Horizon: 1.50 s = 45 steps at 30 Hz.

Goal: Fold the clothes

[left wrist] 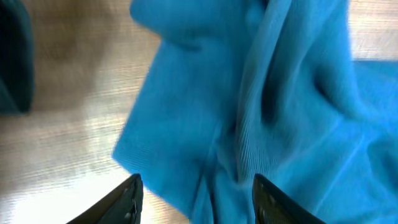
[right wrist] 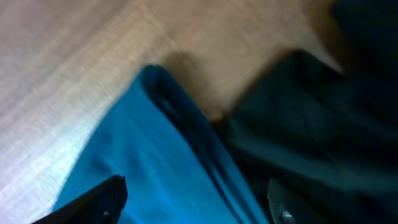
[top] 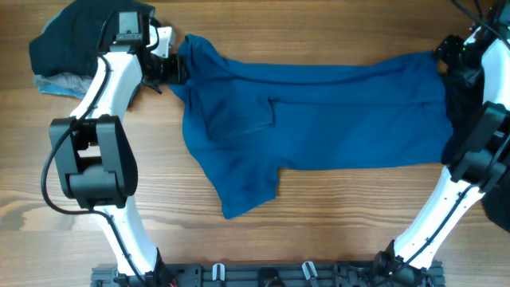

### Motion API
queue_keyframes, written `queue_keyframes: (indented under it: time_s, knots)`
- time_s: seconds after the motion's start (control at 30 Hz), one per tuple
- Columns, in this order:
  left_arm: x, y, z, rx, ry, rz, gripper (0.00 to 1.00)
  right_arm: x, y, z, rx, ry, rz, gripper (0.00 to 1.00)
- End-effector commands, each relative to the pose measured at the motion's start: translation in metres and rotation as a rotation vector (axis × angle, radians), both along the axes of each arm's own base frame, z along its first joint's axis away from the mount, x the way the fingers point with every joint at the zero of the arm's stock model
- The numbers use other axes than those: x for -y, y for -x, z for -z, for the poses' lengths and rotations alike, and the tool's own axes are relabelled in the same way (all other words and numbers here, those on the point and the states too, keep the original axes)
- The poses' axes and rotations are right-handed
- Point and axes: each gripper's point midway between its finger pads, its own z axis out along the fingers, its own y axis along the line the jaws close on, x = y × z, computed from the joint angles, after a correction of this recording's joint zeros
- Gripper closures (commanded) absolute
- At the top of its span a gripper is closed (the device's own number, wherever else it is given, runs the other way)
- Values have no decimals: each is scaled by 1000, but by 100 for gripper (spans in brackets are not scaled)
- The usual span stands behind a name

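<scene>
Your blue shirt point(top: 319, 119) lies spread flat across the table point(top: 335, 231). The left gripper point(top: 177, 69) sits at its far left corner, fingers point(left wrist: 127, 202) parted with bunched cloth between them. The right gripper point(top: 445, 57) is over the far right corner, jaws likewise apart, beside a dark garment point(right wrist: 323, 124).

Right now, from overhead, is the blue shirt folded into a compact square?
No, the blue shirt lies spread wide across the wooden table.

A light wooden table point(top: 335, 215) with visible grain fills the view; a black rail point(top: 263, 275) bearing small silver clips point(top: 307, 268) runs along its 6 o'clock edge
</scene>
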Motion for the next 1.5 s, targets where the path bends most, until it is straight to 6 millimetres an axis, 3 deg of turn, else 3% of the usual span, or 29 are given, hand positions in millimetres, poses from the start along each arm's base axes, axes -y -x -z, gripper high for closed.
queue_keyframes:
  time_s: [0.0, 0.2, 0.43, 0.47, 0.5, 0.53, 0.57, 0.67, 0.8, 0.93, 1.07, 1.1, 1.13, 1.17, 1.27, 1.37, 1.47]
  knots:
    - [13, 18, 1, -53, 46, 85, 42, -5, 10, -61, 78, -7, -23, 22]
    - [18, 53, 29, -191, 45, 111, 33, -49, 34, -100, 97, -145, -140, 21]
    - [21, 83, 76, -239, 67, 110, 28, -69, 63, -96, -16, -196, -195, 21]
    - [22, 87, 80, -247, 69, 110, 32, -70, 65, -96, -24, -198, -202, 21]
    - [21, 93, 84, -264, 66, 109, 49, -72, 68, -95, -35, -205, -202, 21]
    - [19, 98, 87, -280, 54, 105, 78, -73, 70, -95, -44, -209, -201, 21]
    - [12, 103, 89, -306, 22, 94, 96, -74, 72, -94, -54, -215, -201, 21]
    - [-13, 118, 91, -390, -85, 8, 96, -77, 77, -93, -75, -228, -200, 21]
    - [-37, 136, 66, -463, -134, -41, 96, -90, 88, -92, -122, -245, -247, 22]
    - [-44, 130, 32, -404, -128, -66, 96, -115, 91, -90, -167, -241, -335, 23]
    - [-54, 135, 20, -396, -184, -78, 96, -132, 93, -84, -222, -220, -321, 23]
    - [-56, 136, 20, -400, -195, -79, 86, -136, 91, -82, -223, -220, -325, 23]
    - [-56, 136, 20, -401, -196, -79, 64, -140, 89, -78, -222, -220, -325, 23]
    - [-55, 136, 20, -401, -191, -78, 52, -145, 85, -74, -214, -223, -341, 23]
    - [-49, 131, 13, -376, -159, -73, 45, -158, 77, -60, -195, -217, -394, 25]
    - [-49, 115, -11, -302, -155, -78, 43, -165, 72, -42, -190, -222, -371, 33]
    - [-41, 97, -43, -198, -106, -72, 42, -175, 62, -26, -142, -293, -328, 51]
